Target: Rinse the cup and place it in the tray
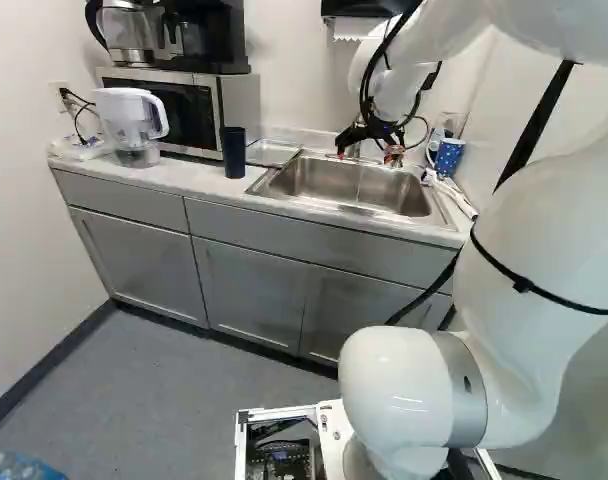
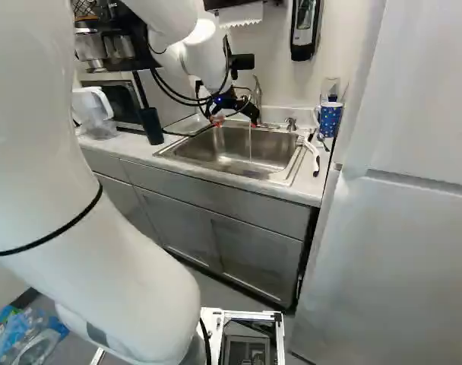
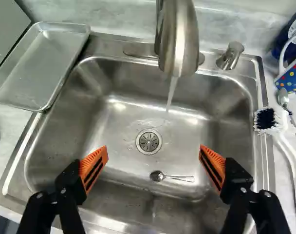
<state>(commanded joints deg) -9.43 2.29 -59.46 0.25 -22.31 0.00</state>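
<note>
Gripper (image 3: pixel 154 155) wide open, empty; water (image 3: pixel 171 95) running. Likely pre-grasp: you next fetch the dark cup (image 1: pixel 234 152), upper left, left base view.

Dark cup (image 1: pixel 233 155) upright on counter (image 1: pixel 199 178), near shallow metal tray (image 3: pixel 38 66).

I examined 3 views from my remote station. Readable texts, labels, brands, numbers and signs: 0. I can make out no wording on any surface.

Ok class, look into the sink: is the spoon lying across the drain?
No, the spoon lies on the bottom of the sink beside the drain, with bare metal showing between the two.
</note>
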